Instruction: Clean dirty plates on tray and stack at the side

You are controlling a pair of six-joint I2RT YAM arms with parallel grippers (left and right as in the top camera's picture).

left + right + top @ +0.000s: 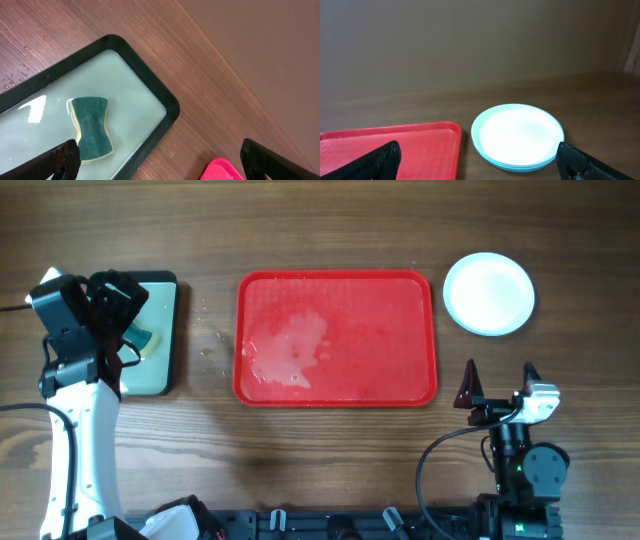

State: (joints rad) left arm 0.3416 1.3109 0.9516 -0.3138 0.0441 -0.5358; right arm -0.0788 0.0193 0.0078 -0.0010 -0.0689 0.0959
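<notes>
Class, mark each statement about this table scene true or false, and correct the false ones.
1. The plates are stacked on the table, right of the red tray. True.
2. One plate lies on the red tray. False: the tray holds no plate, only wet smears.
3. The sponge lies in the black-rimmed tray. True.
4. The right gripper holds a plate. False: it is open and empty, apart from the plates.
5. The left gripper is shut on the sponge. False: it is open, above the black-rimmed tray.
</notes>
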